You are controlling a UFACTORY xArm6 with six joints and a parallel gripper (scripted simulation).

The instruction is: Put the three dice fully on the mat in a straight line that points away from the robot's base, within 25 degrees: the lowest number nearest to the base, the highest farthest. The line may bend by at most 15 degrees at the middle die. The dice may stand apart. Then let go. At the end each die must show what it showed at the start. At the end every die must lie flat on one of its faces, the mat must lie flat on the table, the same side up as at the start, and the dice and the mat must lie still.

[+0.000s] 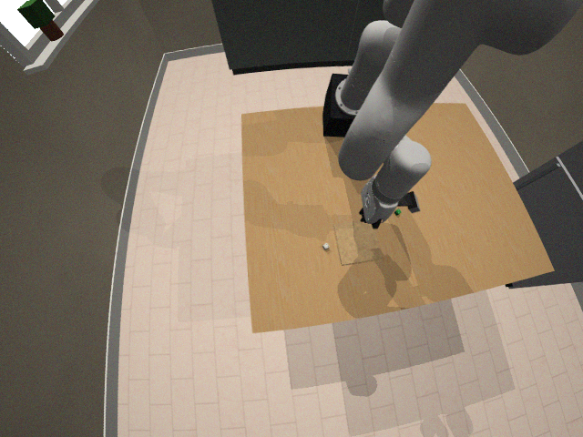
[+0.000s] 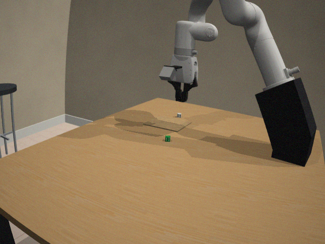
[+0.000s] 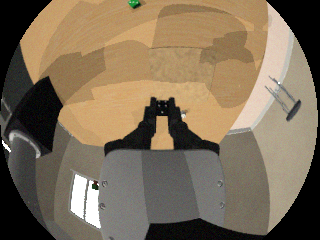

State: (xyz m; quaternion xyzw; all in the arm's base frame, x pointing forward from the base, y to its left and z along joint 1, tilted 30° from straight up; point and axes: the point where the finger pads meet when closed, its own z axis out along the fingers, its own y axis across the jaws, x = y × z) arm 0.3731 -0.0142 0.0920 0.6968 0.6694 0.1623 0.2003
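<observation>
Beige walls and a pale tiled floor are surrounding a wooden table (image 2: pixel 104 189), with a black-topped stool (image 2: pixel 6 88) standing at the left of the exterior view. On the table a thin tan mat (image 2: pixel 167 124) is lying flat. 2 dice are showing on the wood, neither on the mat: a green die (image 2: pixel 167 138) is sitting just off 1 edge, and a white die (image 2: pixel 179 115) is sitting just off the opposite edge. In the top view the white die (image 1: pixel 325 246) is lying beside the mat (image 1: pixel 351 247), and the green die (image 1: pixel 398 212) is peeking out beside the wrist.

The arm is rising from a black base block (image 2: pixel 288 123) and reaching over the table, with the gripper (image 2: pixel 183 97) hanging well above the wood, near the mat's end closest to the base. Its dark fingers (image 2: pixel 179 93) are pointing down and are standing nearly together, clamping something small; this is the 3rd die, showing between the fingertips in the wrist view. In the wrist view the gripper (image 3: pixel 164 106) is looking down on the mat (image 3: pixel 175 64), with the green die (image 3: pixel 134 3) farther off.
</observation>
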